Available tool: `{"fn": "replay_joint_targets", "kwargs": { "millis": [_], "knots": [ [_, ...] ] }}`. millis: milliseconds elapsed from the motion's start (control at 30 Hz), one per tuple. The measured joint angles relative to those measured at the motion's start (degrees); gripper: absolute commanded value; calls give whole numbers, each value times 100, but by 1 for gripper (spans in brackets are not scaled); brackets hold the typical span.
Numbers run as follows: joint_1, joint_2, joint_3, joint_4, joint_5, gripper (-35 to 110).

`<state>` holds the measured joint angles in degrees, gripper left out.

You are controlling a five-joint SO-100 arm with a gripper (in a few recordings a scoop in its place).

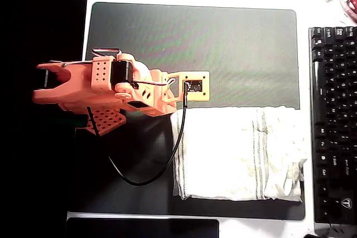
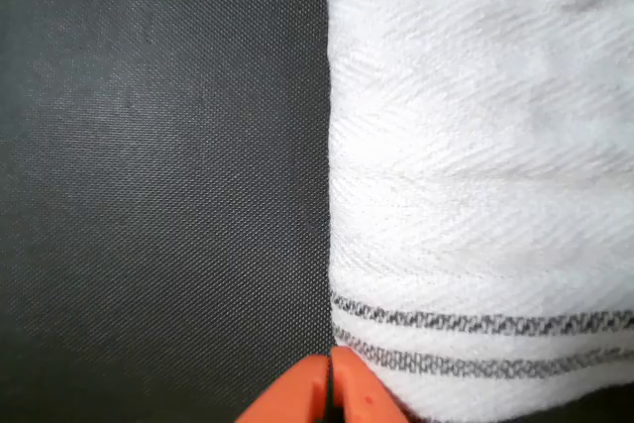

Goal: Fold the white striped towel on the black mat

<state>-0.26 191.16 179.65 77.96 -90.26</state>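
A: Where is the white striped towel now?

B: On the lower right part of the black mat in the overhead view, its right edge running off the mat toward the keyboard. It looks doubled over already: the upper edge is straight, the lower one shows layered hems, and the right end is rumpled.

A: And up close?

B: In the wrist view the towel fills the right half, with a clean vertical edge against the mat's weave. Two thin grey stripe bands cross it low down.

A: What is the pincer doing?

B: Its orange tips sit together at the bottom of the wrist view with only a hairline seam between them, right at the towel's edge by the stripes. No cloth shows between them, so I judge it closed on nothing.

A: Why park there?

B: My guess is that the corner by the stripes is the natural pick-up point for another fold, or it has just been let go. From above, the orange arm reaches in from the left, and its black cable loops over the mat.

A: Risk?

B: Snagging only the top layer, I'd think.
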Motion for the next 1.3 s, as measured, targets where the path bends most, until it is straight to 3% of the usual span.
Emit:
{"fn": "replay_joint_targets", "kwargs": {
  "millis": [1300],
  "knots": [
    [0,0,0,26,167,0]
  ]
}}
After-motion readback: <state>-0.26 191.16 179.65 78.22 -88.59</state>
